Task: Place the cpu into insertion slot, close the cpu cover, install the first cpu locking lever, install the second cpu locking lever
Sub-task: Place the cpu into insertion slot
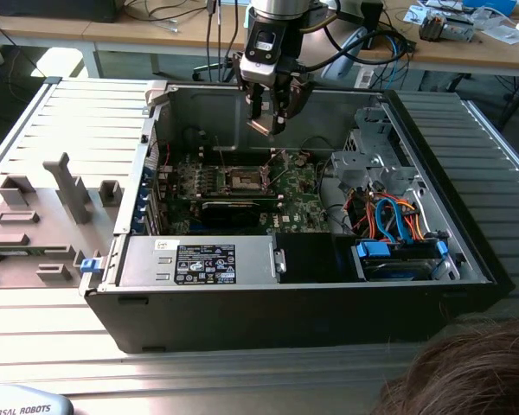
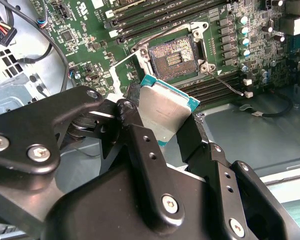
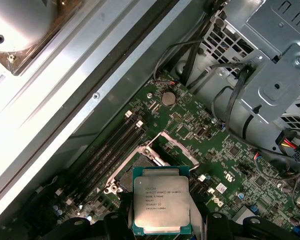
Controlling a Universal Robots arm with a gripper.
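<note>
Gripper [image 2: 160, 120]: black fingers [image 2: 140, 145] closed on two opposite edges of the cpu [image 3: 161, 205], its metal top towards the first wrist camera.
Grey fixture plate [image 1: 35, 216]: left of the exterior view, holders standing on it.
Computer case [image 1: 138, 173]: centre, lid off.
Insertion slot [image 1: 244, 180]: mid-frame on the board, bare. The cpu cover [image 3: 172, 146] is raised, and the chip hangs above the slot at upper centre, apart from it.
Handling note: square the chip's edges and corner mark to the slot, level it, lower it flat, and avoid sliding it across the contacts.
</note>
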